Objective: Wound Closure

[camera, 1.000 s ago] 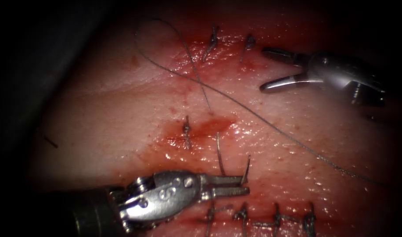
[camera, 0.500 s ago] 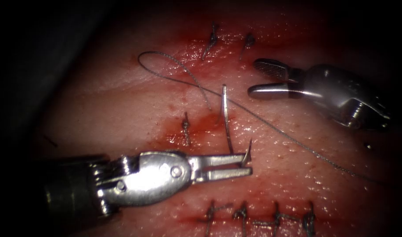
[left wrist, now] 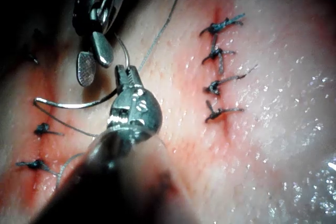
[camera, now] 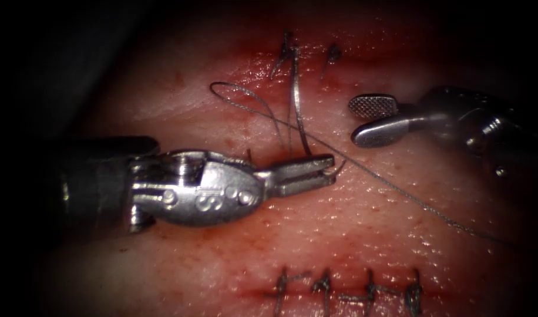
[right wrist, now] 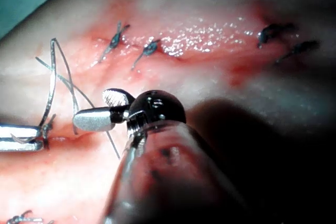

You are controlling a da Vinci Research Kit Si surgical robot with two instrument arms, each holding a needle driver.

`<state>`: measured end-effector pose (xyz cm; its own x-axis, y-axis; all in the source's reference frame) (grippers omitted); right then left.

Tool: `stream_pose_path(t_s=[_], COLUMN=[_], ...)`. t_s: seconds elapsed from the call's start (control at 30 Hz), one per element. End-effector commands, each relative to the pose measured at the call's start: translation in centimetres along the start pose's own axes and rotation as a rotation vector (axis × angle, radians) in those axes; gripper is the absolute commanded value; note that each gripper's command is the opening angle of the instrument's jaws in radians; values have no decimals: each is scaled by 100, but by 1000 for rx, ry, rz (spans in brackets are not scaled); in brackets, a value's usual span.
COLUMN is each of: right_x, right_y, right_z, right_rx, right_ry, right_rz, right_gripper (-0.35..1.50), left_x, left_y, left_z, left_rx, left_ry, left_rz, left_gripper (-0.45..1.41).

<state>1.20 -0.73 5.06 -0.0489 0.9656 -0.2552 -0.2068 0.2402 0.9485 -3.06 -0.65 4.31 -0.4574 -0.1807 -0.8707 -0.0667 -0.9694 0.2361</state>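
While free of tissue, needle in left tool

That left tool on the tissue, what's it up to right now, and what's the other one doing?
The left arm's tool holds the curved needle near its pointed end. Over the last second it has drawn the needle up out of the tissue, and the needle now stands clear of it, with the thread trailing off to the right. The right arm's tool waits with its jaws open, holding nothing. A row of finished stitches lies nearby.
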Motion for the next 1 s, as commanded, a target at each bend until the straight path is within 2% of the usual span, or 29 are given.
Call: stream_pose_path(t_s=[0.03, 0.17, 0.37, 0.47, 1.0], right_x=[-2, 0, 0, -5, -11], right_y=[4, 7, 15, 21, 5], right_z=[11, 20, 30, 41, 64], right_rx=[21, 57, 115, 151, 179], right_ry=[-11, -19, -23, -31, -30], right_rz=[22, 77, 187, 265, 323], right_gripper=[104, 104, 91, 104, 108], left_x=[-4, -12, -14, -14, -16], left_y=[4, 16, 20, 22, 24], left_z=[9, 17, 19, 21, 25], left_rx=[2, 4, -1, -1, -6], left_ry=[-3, 11, 27, 27, 29], left_rz=[10, 23, 76, 102, 118], left_gripper=[-45, -45, -45, -45, -45])
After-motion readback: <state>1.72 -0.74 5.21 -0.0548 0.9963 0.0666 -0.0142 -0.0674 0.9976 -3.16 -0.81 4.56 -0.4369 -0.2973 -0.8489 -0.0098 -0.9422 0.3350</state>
